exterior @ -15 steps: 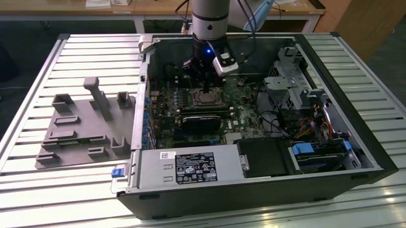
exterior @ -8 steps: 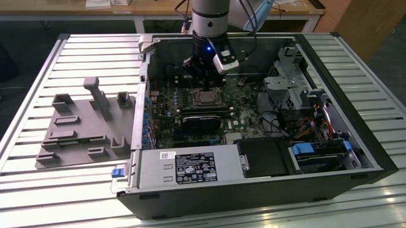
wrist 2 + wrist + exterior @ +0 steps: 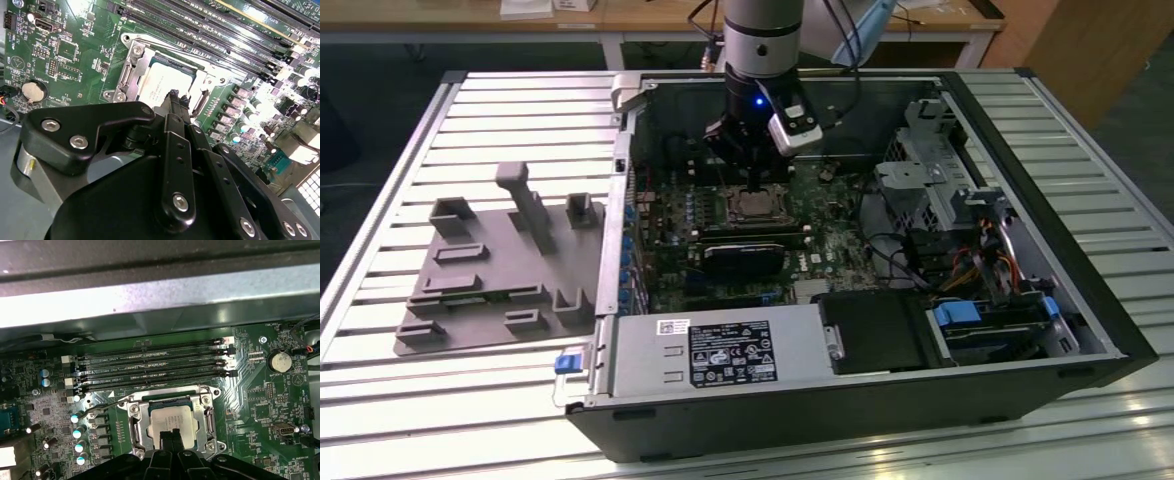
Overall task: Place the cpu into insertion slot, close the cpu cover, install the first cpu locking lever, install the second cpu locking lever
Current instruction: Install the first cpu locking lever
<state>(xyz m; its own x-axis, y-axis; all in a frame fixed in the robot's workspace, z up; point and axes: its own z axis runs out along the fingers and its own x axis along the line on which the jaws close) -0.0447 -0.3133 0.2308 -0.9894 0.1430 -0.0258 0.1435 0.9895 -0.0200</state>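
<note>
The cpu (image 3: 172, 416), a silver-grey square, lies flat in the insertion slot (image 3: 167, 399) on the green board. The cpu cover (image 3: 136, 422), a grey metal frame, lies down around it, and the chip shows through its window. A thin wire locking lever (image 3: 100, 408) sticks out from one side of the socket. Another lever (image 3: 210, 421) runs along the opposite side. My gripper (image 3: 170, 434) hangs just above the chip's near edge with its black fingers together and nothing between them. The exterior view has the gripper (image 3: 750, 170) over the cpu (image 3: 753, 206) inside the open computer case.
Long black memory slots (image 3: 150, 365) run beside the socket, under the case wall (image 3: 150, 295). A coin battery (image 3: 280, 361) sits on the board. In the case are a black card (image 3: 747, 258), a power supply (image 3: 720, 350) and drive bays (image 3: 961, 200). A grey fixture plate (image 3: 494, 270) lies outside.
</note>
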